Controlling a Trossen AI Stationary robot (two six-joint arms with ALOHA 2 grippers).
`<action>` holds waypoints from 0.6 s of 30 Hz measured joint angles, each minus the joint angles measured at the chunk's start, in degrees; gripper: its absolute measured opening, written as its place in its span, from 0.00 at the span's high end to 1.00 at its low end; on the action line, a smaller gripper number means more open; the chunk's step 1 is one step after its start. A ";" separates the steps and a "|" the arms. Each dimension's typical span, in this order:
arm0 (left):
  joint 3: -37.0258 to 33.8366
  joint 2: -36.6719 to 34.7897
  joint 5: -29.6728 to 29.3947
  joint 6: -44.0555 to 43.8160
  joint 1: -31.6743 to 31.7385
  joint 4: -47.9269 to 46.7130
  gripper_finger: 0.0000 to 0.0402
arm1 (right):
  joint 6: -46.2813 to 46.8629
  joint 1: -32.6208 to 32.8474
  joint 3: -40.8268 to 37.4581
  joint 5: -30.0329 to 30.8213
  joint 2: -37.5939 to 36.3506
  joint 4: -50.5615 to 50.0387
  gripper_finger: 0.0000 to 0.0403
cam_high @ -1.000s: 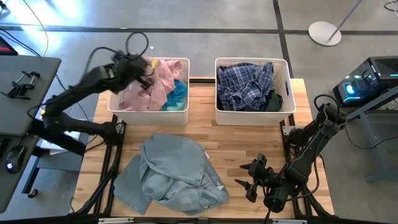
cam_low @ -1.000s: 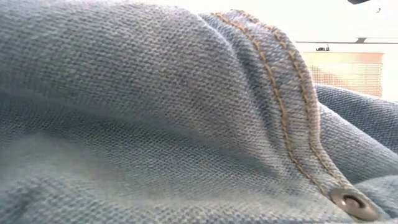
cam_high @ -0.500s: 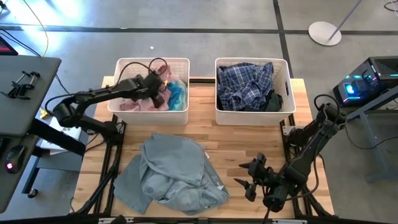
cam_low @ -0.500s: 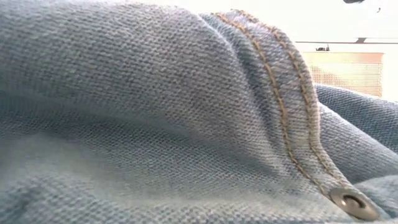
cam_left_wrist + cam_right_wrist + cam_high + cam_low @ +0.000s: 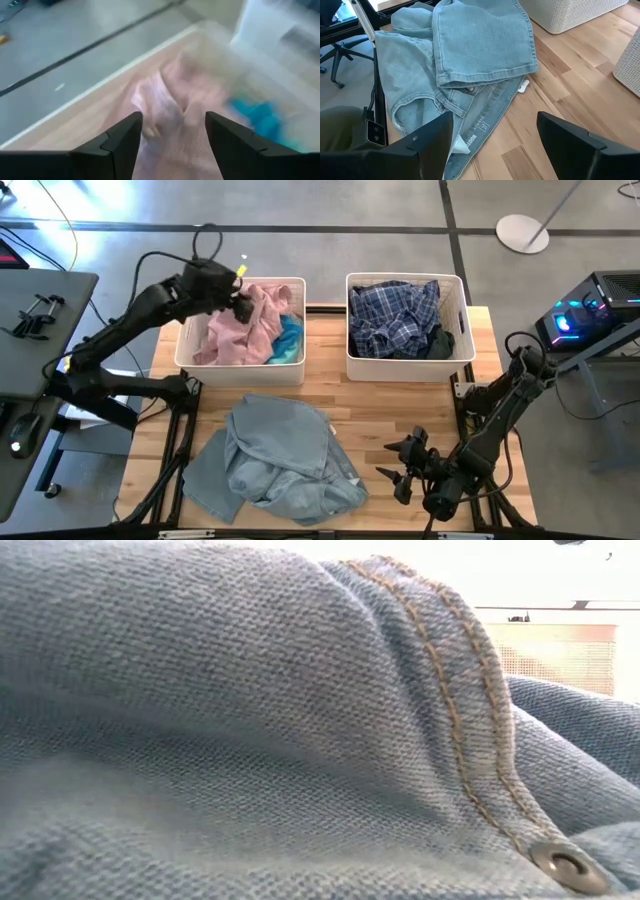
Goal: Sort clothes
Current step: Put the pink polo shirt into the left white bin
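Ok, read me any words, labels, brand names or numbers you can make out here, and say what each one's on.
Nothing can be read for certain.
Printed lettering on the inside waistband of the denim jeans: too small to read.
White tag at the jeans' edge: no legible text.
Rivet on the jeans: no readable stamping.

Materials and finish, as observed.
Denim garment (image 5: 275, 460): coarse woven cloth, matt, tan topstitching, metal rivet (image 5: 568, 867) dull-shiny. Table (image 5: 400, 410): pale wood planks, smooth, satin. Baskets (image 5: 405, 365): white slatted plastic. Pink garment (image 5: 240, 330): soft matt cloth. Plaid garment (image 5: 395, 315): thin woven cloth.
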 joint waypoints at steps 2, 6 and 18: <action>-0.73 -0.28 4.35 0.06 -0.22 5.57 0.47 | -0.03 0.00 0.00 0.04 0.01 0.01 0.31; -5.51 1.12 10.37 1.89 -1.65 11.26 0.51 | -0.14 0.00 0.00 0.42 0.01 0.01 0.31; -33.42 2.98 9.07 0.96 -8.62 27.01 0.66 | 2.35 -0.02 0.00 0.71 0.02 0.17 0.31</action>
